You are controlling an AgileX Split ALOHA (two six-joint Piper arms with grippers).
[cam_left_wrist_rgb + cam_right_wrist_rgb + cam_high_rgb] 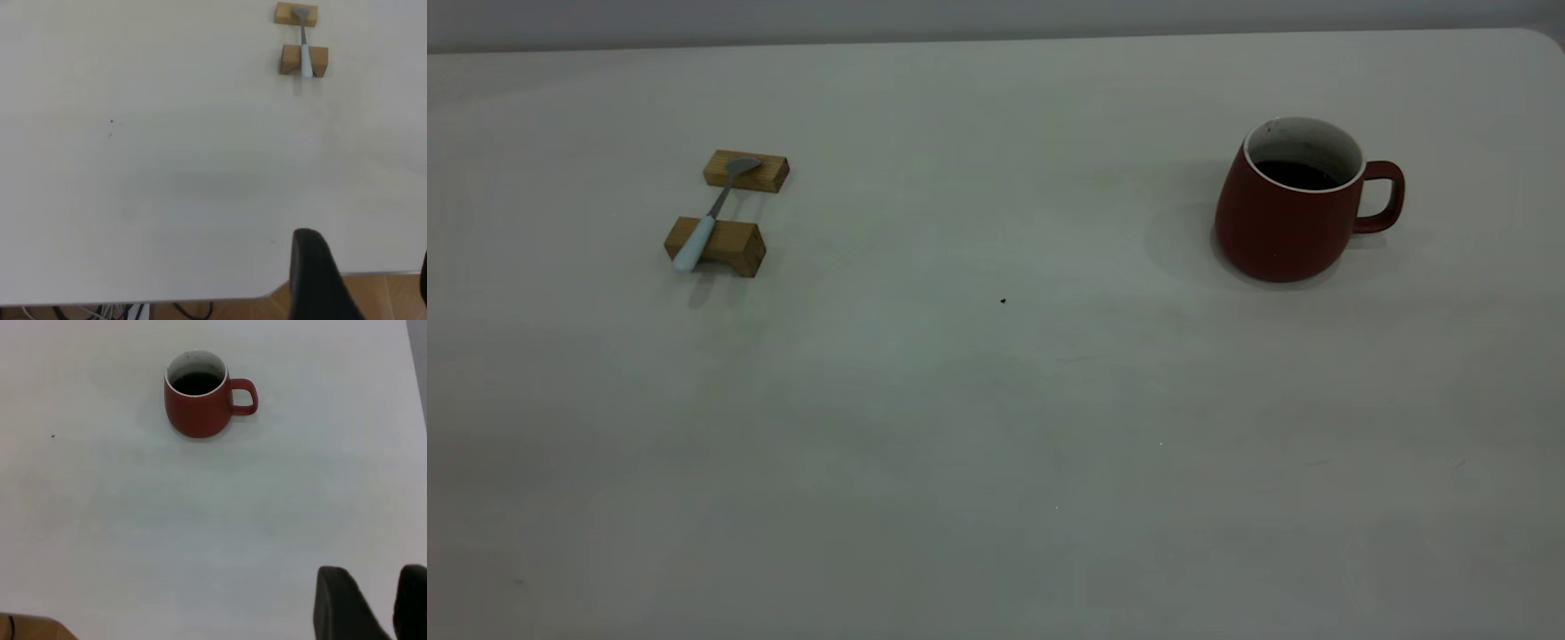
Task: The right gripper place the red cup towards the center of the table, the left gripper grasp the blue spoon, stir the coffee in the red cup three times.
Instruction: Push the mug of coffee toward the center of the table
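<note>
Blue spoon: lies at about nine o'clock from the table's middle, well to the left. It bridges two wooden blocks, bowl on the far block, pale handle across the near one and overhanging its edge. That lifts the handle off the surface, which should leave room for fingers to close around it.

Left gripper: seen only in its own wrist view, high above the near table edge and well apart from the spoon. One dark finger shows, with a wide gap to a sliver of the other at the picture's edge, so the jaws look spread and hold nothing.

Table: plain off-white top; a tiny dark speck sits near its centre, roughly where the cup likely belongs.

Red cup: stands upright at about three o'clock from centre, well to the right, handle pointing away from the middle. That puts the loop on the right arm's side.

Coffee: dark liquid low in the white interior, surface round and level.

Right gripper: in its wrist view two dark fingers sit with a narrow gap between them, apart and empty, well short of the cup.

Stage: neither object is touched; moving the cup inward appears to be the first step.
</note>
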